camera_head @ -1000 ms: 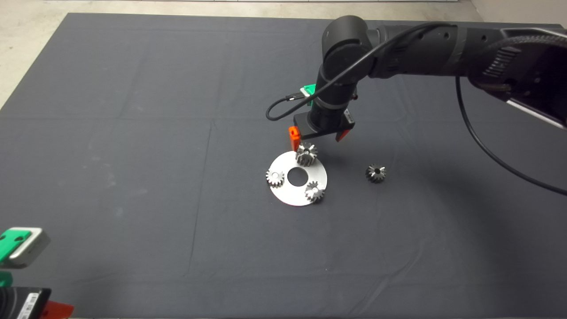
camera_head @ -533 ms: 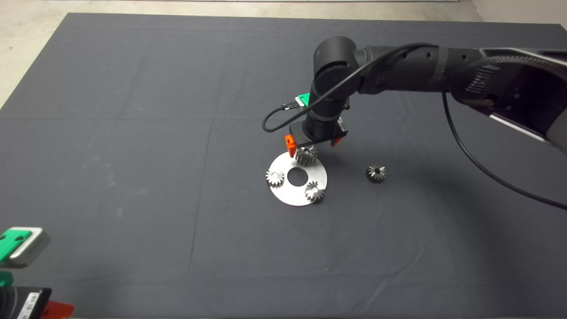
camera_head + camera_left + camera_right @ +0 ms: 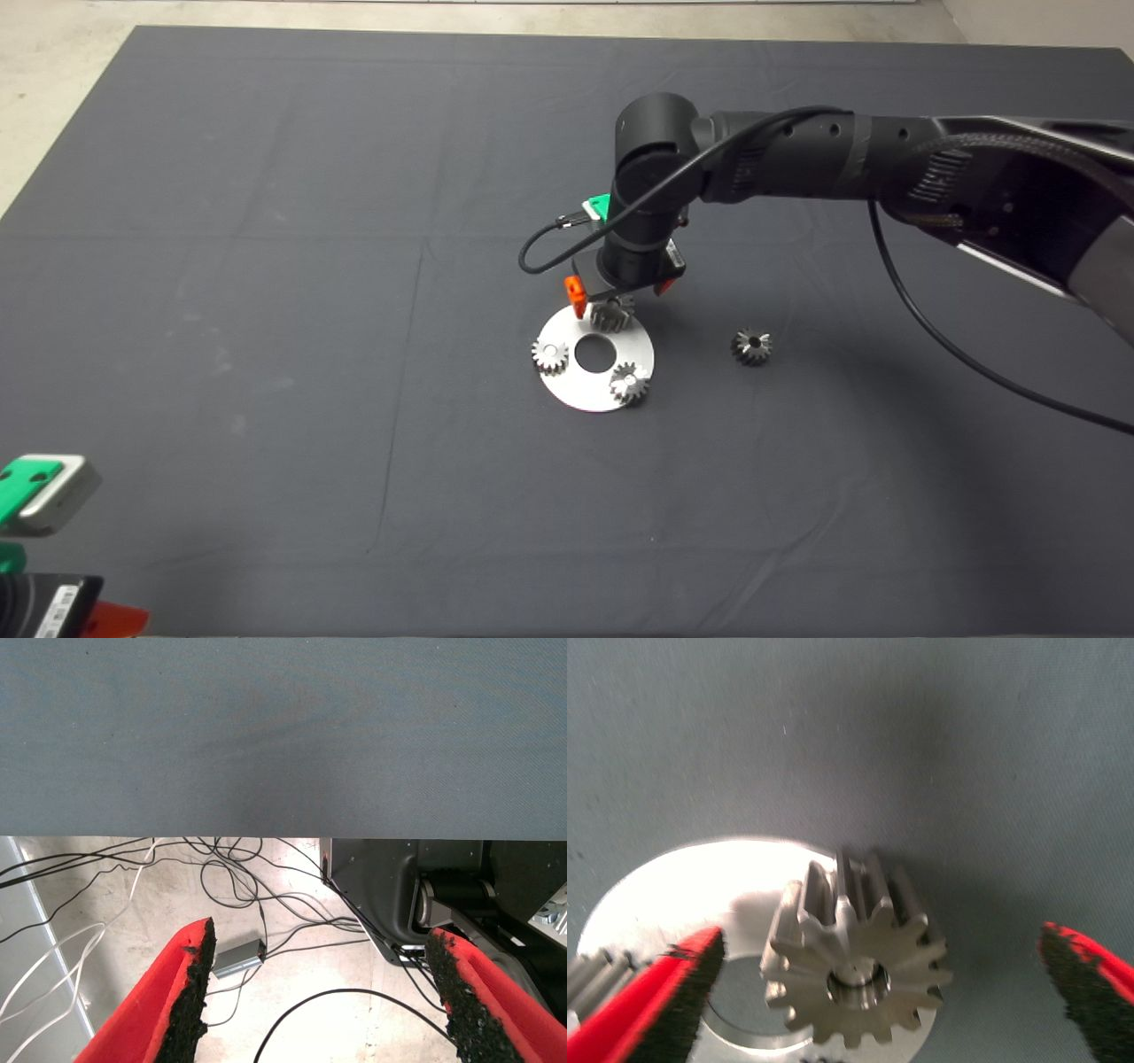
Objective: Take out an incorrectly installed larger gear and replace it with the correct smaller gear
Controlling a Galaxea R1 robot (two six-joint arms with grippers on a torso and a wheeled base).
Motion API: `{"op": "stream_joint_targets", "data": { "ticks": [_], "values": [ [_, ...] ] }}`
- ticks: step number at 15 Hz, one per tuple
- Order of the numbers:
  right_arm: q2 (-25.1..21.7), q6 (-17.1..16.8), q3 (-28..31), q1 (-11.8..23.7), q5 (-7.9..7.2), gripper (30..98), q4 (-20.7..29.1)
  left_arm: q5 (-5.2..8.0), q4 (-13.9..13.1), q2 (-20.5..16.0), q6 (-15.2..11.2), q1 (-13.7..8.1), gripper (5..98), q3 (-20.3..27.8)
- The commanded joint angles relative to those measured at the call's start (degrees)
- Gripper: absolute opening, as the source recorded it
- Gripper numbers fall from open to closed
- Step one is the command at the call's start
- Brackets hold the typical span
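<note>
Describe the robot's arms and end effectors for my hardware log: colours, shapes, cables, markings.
The right arm is black and tubular with a rounded elbow joint, a ribbed section near its base and a thin black cable looping along it. Its right end effector has a black body and red fingers with rough black pads. The left end effector shows green and grey blocks and a white barcode label.

The right tool (image 3: 617, 291) hides the larger gear's (image 3: 610, 315) top (head view), leaving only its lower teeth visible.
</note>
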Motion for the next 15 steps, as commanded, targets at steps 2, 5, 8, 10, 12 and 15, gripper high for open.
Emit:
{"op": "stream_joint_targets", "data": {
  "ticks": [2, 5, 8, 10, 12, 15],
  "values": [
    [1.1, -0.4, -1.3, 0.1, -5.78, 90.1, -2.5, 0.24, -0.6, -0.1, -0.1, -0.2, 59.7, 0.8],
    [1.4, -0.4, -1.8, 0.1, -5.78, 85.3, -2.5, 0.24, -0.6, 0.0, -0.1, -0.2, 59.7, 0.8],
    [1.8, -0.4, -3.1, 0.1, -5.78, 79.7, -2.4, 0.16, -0.6, 0.2, -0.2, -0.2, 59.7, 0.7],
    [1.9, -0.3, -3.0, 0.1, -5.87, 75.1, -2.4, 0.03, -0.6, -0.3, -0.1, -0.2, 59.7, 0.7],
    [2.0, -0.3, -3.2, 0.1, -5.87, 73.7, -2.4, -0.02, -0.6, -0.1, -0.1, -0.2, 59.7, 0.8],
    [2.4, 0.0, -3.1, 0.2, -5.95, 69.6, -2.0, -0.11, -0.6, 0.2, -0.1, -0.2, 59.7, 0.8]
  ]
}}
